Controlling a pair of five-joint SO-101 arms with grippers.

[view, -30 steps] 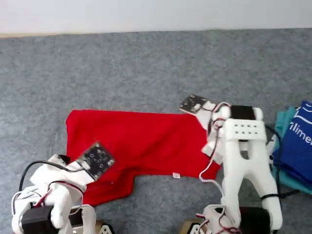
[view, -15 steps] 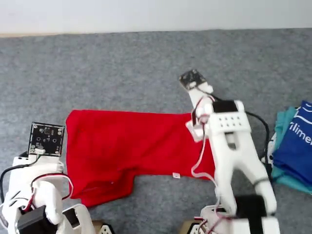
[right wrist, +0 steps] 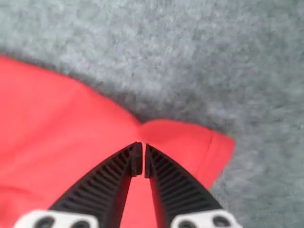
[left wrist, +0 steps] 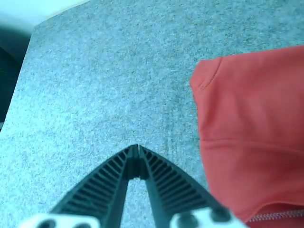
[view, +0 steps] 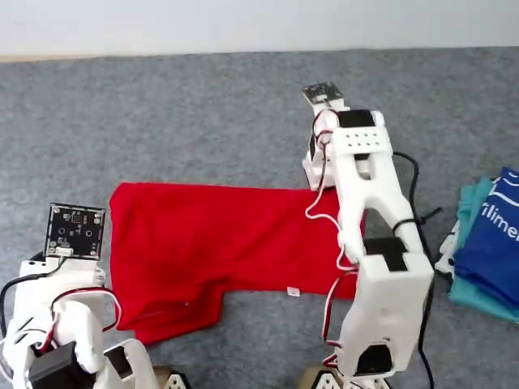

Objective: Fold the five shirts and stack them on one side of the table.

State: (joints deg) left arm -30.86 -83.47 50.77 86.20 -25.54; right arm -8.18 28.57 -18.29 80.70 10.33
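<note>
A red shirt [view: 231, 243] lies spread flat on the grey table, one sleeve pointing toward the near edge. My right gripper [right wrist: 139, 145] is shut and hovers over the shirt's far right corner [right wrist: 190, 137], its tips above a crease at the cloth's edge. In the high view the right arm [view: 361, 162] stretches out to that corner. My left gripper [left wrist: 137, 149] is shut with nothing in it, above bare table just left of the shirt's left sleeve [left wrist: 247, 123]. The left arm [view: 73, 275] stands at the near left.
A stack of folded shirts, blue [view: 491, 235] on top of teal [view: 470, 296], sits at the right edge of the table. Open grey surface [view: 203, 113] extends beyond the red shirt to the far wall.
The right arm has stretched away from the near edge to the shirt's far right corner. The left arm drew back leftward off the shirt, then kept still.
</note>
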